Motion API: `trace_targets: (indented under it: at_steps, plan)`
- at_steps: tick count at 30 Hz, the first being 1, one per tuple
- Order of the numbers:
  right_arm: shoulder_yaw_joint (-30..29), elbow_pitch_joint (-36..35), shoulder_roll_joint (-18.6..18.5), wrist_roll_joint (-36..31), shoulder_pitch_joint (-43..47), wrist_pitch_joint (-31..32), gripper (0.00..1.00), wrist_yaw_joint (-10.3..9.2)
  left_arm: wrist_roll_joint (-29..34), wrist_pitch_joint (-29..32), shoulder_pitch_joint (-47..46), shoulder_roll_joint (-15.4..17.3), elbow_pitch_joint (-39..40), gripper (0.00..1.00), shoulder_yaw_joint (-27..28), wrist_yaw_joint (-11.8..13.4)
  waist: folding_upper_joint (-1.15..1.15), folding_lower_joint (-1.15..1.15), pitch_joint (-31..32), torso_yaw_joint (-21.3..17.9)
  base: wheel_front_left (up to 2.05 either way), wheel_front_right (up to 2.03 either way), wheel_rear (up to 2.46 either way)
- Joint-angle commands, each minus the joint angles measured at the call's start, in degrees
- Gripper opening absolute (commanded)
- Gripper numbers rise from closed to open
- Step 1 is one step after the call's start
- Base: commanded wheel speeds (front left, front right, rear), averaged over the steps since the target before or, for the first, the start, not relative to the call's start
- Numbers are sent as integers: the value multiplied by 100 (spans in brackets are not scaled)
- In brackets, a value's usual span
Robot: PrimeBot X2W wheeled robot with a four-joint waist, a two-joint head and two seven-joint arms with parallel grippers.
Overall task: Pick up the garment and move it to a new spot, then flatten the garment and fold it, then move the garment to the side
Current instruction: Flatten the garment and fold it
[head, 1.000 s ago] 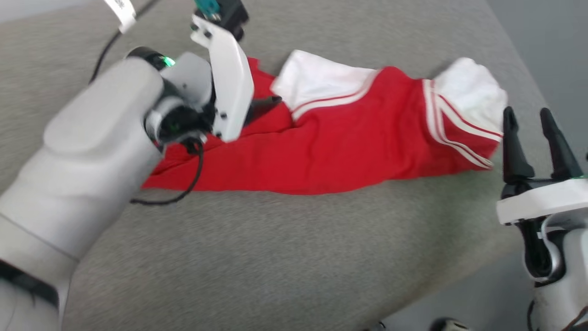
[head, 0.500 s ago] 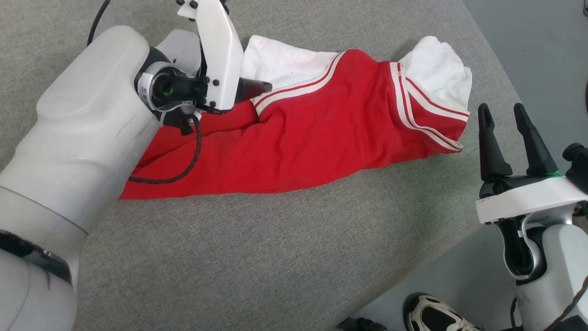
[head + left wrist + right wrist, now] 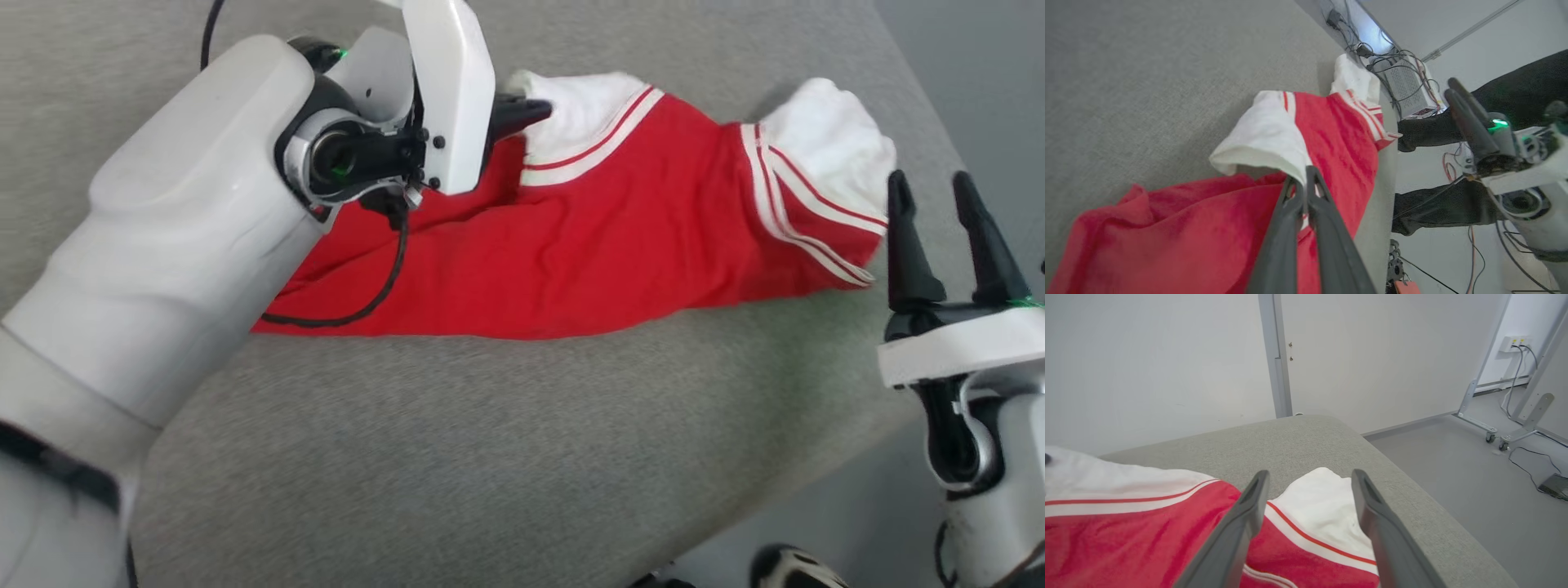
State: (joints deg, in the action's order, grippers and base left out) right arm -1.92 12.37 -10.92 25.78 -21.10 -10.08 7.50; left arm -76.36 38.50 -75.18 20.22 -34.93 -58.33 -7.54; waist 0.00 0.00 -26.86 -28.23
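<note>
My left fingers (image 3: 1284, 237) are pressed tight together. Between their tips they pinch a white sleeve by its open edge. Ahead of the tips the white sleeve bulges up in a loose fold. The red cloth spreads in soft creases back along both sides of the fingers, toward my wrist. In the head view the left fingers (image 3: 522, 109) point at that sleeve's edge, and my pale forearm (image 3: 180, 245) lies over the red end behind them.

The garment (image 3: 620, 237) is stretched lengthwise across the grey counter (image 3: 490, 457), bunched and rumpled rather than flat. The pinched part is off the counter.

My right fingers (image 3: 906, 245) stand wide apart with nothing held. They are just beside the garment's far end, where the second white sleeve sits with its red-and-white stripes. In the right wrist view that sleeve shows in the gap between the right fingers (image 3: 1237, 535) and just past their tips. They do not touch the garment (image 3: 1126, 547). Beyond the tips the counter (image 3: 1310, 437) rounds off at a corner.
</note>
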Motion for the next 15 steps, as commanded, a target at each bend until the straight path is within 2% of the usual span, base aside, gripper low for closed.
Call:
trace_targets:
  at_steps: [1, 8, 10, 11, 15]
  plan:
    - [-78, -68, -62, -31, 94, 60, 100, -1, -158, -138, 123, 195, 453, 0, 4, 16, 0, 0, 270, 382, 0, 0, 0]
    - [-320, -447, -249, -151, 305, 418, 100, -1, -542, -671, 755, 1375, 2115, 0, 152, 16, 0, 0, 718, 1263, 0, 0, 0]
    - [-362, -584, -278, -192, 351, 545, 100, -1, -637, -858, 1004, 1748, 2385, 0, 237, 16, 0, 0, 816, 1501, 0, 0, 0]
    - [-362, -584, -278, -192, 351, 545, 100, -1, -637, -858, 1004, 1748, 2385, 0, 237, 16, 0, 0, 816, 1501, 0, 0, 0]
    - [-425, -832, -315, -235, 420, 788, 100, -1, -625, -1265, 1438, 2455, 2575, 0, 358, 16, 0, 0, 948, 1886, 0, 0, 0]
